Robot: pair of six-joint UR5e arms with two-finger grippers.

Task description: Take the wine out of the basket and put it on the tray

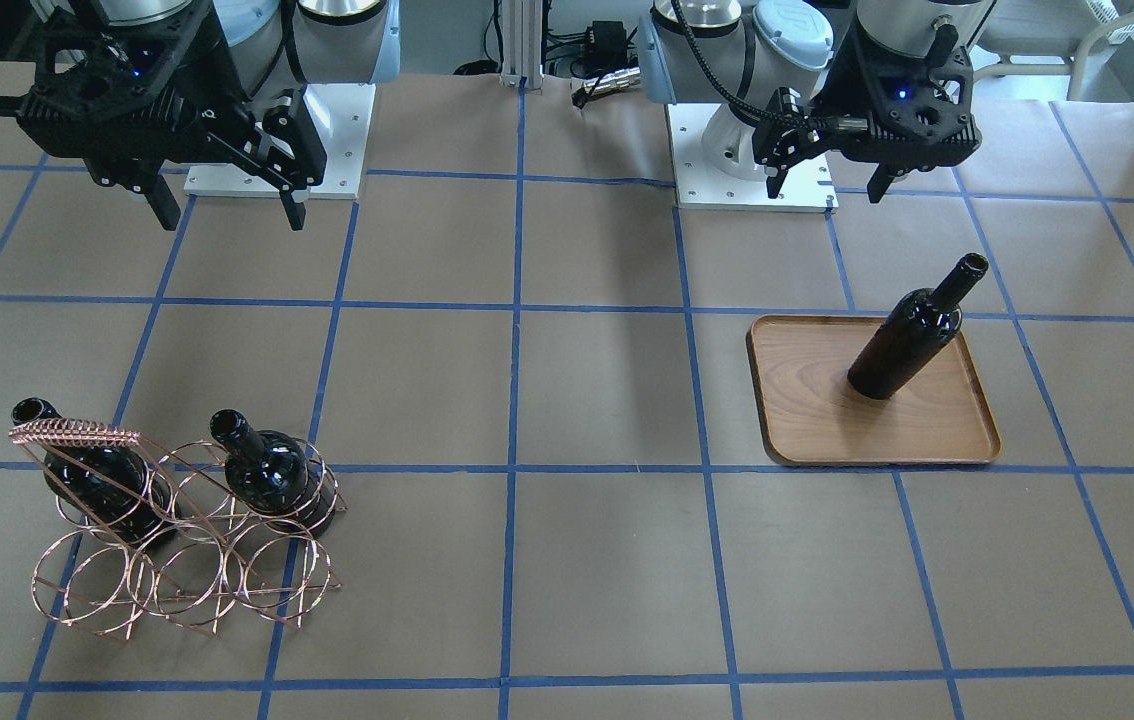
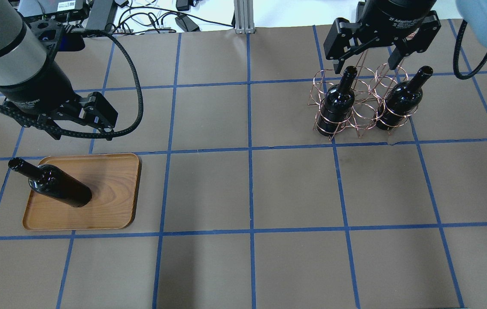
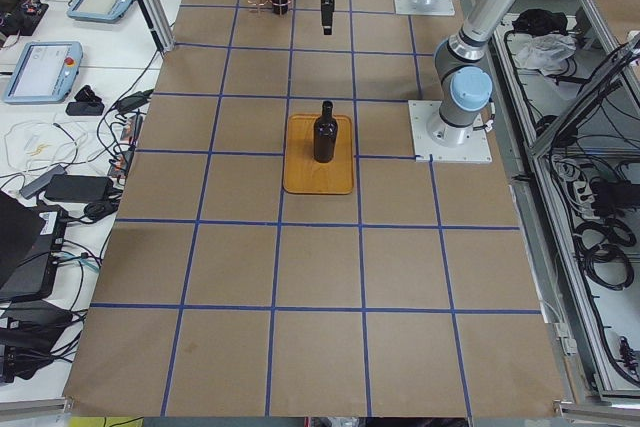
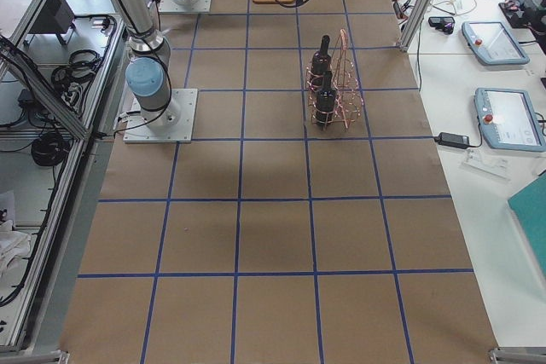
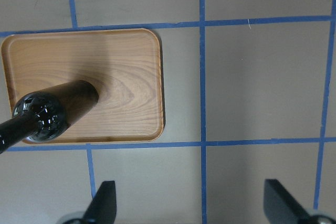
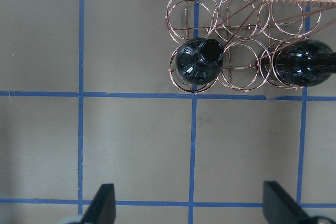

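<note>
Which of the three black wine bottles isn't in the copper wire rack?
The glossy black glass wine bottle standing upright on the flat brown wooden tray, on the robot's left side. The other two bottles stand in rings of the copper wire rack.

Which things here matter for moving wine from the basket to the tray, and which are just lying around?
For the job: wire basket, two wine bottles in it, wooden tray, third wine bottle standing on it.
Lying about: teach pendants, cables.

Glossy glass wine [image 1: 902, 340]; wood tray [image 1: 927, 440] w/ grain; copper-wire basket [image 1: 187, 570].
</note>
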